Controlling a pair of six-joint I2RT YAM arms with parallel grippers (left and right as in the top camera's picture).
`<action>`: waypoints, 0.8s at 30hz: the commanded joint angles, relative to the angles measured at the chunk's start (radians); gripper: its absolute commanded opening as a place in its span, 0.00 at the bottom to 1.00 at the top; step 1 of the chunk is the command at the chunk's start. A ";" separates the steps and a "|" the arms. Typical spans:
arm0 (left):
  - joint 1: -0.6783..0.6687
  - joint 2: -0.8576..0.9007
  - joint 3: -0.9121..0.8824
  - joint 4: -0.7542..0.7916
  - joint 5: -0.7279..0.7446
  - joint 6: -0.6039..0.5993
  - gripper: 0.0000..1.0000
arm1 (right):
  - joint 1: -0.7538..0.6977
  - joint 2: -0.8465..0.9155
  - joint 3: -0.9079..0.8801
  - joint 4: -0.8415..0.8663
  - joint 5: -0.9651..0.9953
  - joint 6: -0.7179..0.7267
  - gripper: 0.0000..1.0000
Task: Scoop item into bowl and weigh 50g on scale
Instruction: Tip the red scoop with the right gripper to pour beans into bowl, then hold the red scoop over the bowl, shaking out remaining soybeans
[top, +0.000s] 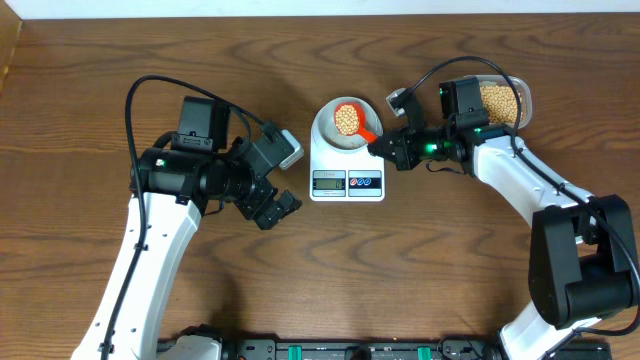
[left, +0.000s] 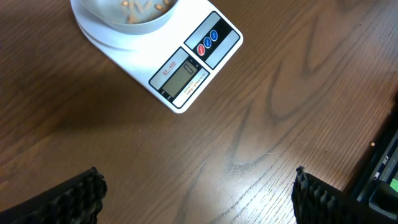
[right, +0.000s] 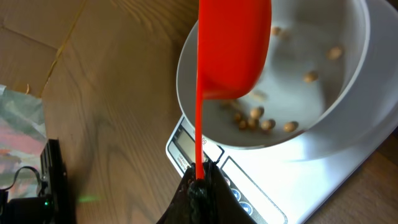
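This is a robotics lab bench, not a kitchen. A white-and-black left arm (top: 150, 240) and right arm (top: 520, 185) rise from the 6 o'clock edge of a bare wood-grain desk (top: 80, 60). Loose black cables (top: 135, 95) loop over them. A black mounting rail (top: 350, 350) with green clips runs along that edge. Flattened cardboard (top: 8, 50) lies at 10 o'clock. Among the household things is a digital scale (top: 347, 160) toward 12 o'clock.

The wooden table (top: 80, 100) carries the scale (top: 347, 183) and a clear tub (top: 527, 101).
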 joint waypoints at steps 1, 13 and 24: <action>0.005 -0.014 0.013 -0.006 -0.010 0.013 0.98 | 0.000 0.003 0.026 -0.003 -0.007 -0.029 0.01; 0.005 -0.014 0.013 -0.006 -0.010 0.013 0.98 | 0.005 -0.022 0.097 -0.150 0.060 -0.141 0.01; 0.005 -0.014 0.013 -0.006 -0.010 0.013 0.98 | 0.024 -0.022 0.098 -0.151 0.095 -0.158 0.01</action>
